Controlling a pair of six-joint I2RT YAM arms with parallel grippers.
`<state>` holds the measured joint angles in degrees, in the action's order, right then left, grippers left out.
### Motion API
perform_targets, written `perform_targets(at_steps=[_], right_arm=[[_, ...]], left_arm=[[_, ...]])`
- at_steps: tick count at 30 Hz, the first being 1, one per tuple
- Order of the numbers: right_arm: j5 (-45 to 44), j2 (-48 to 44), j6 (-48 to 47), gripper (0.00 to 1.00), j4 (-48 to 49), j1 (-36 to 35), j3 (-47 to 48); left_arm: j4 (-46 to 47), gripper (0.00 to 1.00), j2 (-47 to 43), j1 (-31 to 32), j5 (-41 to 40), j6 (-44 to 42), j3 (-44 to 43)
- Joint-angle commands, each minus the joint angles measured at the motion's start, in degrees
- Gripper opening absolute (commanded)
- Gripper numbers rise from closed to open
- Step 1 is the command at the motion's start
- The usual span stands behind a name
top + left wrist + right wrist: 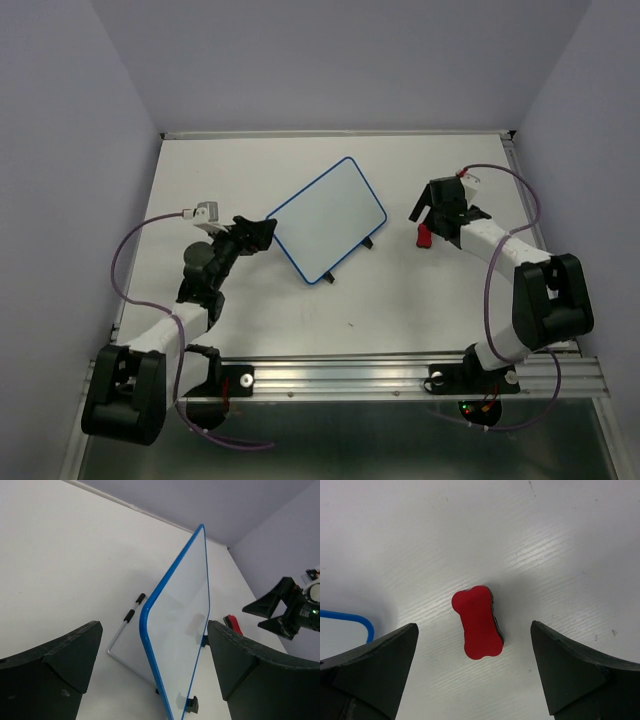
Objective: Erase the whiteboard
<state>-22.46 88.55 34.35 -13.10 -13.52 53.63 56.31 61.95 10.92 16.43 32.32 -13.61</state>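
right gripper spread wide, red eraser centred beneath | left gripper wide, whiteboard edge just ahead | risk: skewed eraser may twist out on closing

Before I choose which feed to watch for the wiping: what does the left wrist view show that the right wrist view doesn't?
Only the left wrist view: the face of the whiteboard, propped at a tilt on its wire stand, no marks visible. Only the right wrist view: the red eraser from straight above, lying on the table between the tips of the open right claw. Both: the eraser, the table and the board's blue rim.
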Motion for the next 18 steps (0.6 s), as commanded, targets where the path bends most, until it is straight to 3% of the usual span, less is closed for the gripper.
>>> perform_targets(at_steps=[1, 4, 8, 9, 14, 18], right_arm=[[-2.4, -6.0, 0.5, 1.00, 0.4, 0.1, 2.5], [-6.4, -9.9, 0.7, 1.00, 0.5, 0.1, 1.5], [-9.6, -15.0, 1.3, 1.00, -0.2, 0.1, 0.0], [-10.1, -16.0, 1.8, 1.00, -0.7, 0.1, -0.3], [-16.5, -23.3, 3.0, 1.00, -4.4, 0.1, -2.9], [-21.3, -28.9, 2.9, 1.00, -6.2, 0.1, -4.7]], left_arm=[[-14.4, 0.99, -9.9, 0.5, -13.0, 2.4, -0.5], [-25.9, 0.99, -19.1, 0.5, -20.5, 5.0, -1.7], [-50.9, 0.99, -27.8, 0.5, -37.5, 17.3, -9.4], [-61.5, 0.99, -28.8, 0.5, -43.2, 21.4, -11.2], [-81.8, 0.99, -24.5, 0.4, -51.6, 25.5, -21.7], [-87.1, 0.99, -20.7, 0.4, -55.4, 27.5, -24.8]])
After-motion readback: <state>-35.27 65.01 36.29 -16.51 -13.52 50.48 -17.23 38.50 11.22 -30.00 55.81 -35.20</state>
